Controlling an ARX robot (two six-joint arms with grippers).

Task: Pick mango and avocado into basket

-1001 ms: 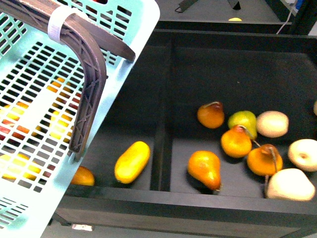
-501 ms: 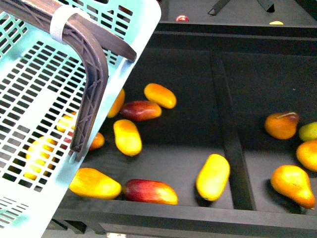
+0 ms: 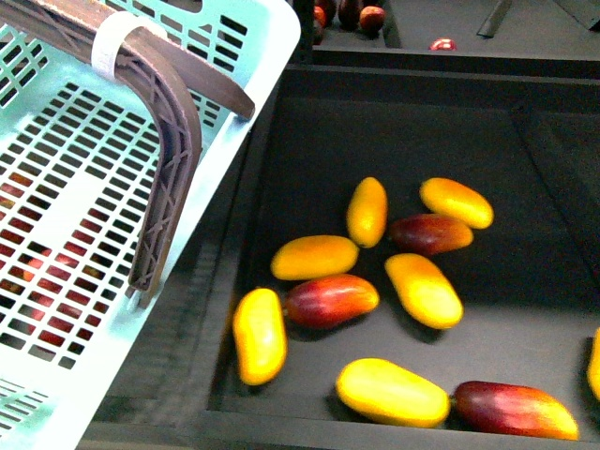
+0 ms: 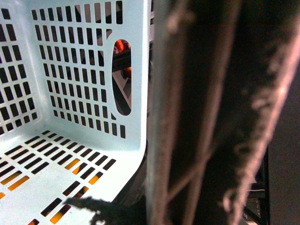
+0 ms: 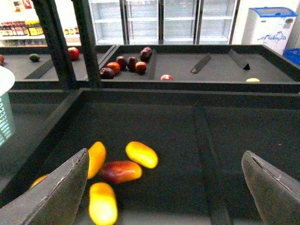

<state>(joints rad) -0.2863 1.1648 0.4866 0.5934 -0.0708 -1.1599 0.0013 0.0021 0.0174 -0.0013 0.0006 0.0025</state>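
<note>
Hovering right of the basket (image 3: 56, 234), back from the mangoes, right gripper (image 5: 164, 187) spread wide; left gripper unseen past the handle (image 4: 211, 112), state untellable.

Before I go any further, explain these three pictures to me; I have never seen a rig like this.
This is a robot with two arms, each ending in a two-fingered gripper. The front view comes from a camera on its body. Close on the left is a teal basket with a brown handle. Beyond it a black bin holds loose yellow mangoes and red-and-yellow fruits. The left wrist view, from a camera on the left arm, shows the basket's slotted inside and a blurred dark bar very near the lens, probably that handle. No fingers can be made out there. The right wrist view looks out past the right gripper. Its two grey fingers are spread wide above the bin, holding nothing.
</note>
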